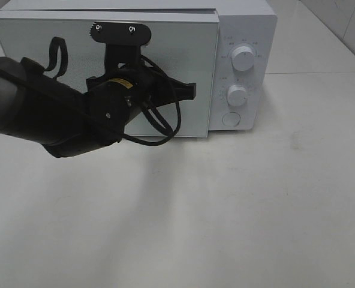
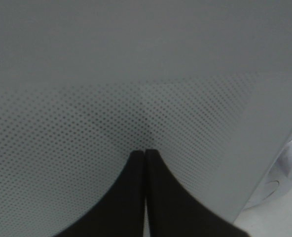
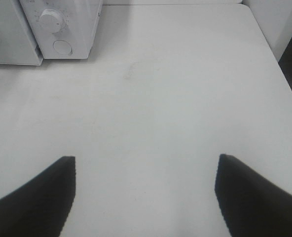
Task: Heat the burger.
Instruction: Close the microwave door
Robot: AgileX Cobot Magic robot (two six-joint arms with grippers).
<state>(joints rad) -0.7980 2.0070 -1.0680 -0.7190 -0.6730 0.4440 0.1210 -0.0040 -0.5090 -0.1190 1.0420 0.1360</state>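
Note:
The burger is out of view. A white microwave (image 1: 246, 30) stands at the back of the table, and its perforated grey door (image 1: 39, 48) lies across its front. My left gripper (image 2: 145, 151) is shut and empty, with its fingertips right at the door's mesh panel (image 2: 87, 123). In the exterior view the left arm (image 1: 51, 114) covers the door's middle. My right gripper (image 3: 146, 158) is open and empty, low over the bare table to the right of the microwave (image 3: 62, 29). It does not show in the exterior view.
The microwave's control panel carries two knobs (image 1: 243, 58) (image 1: 237, 95) and a round button (image 1: 231, 119). A white table (image 1: 225, 210) spreads in front of it. A black cable (image 1: 165, 129) loops from the left wrist. The table's right edge (image 3: 279, 64) shows in the right wrist view.

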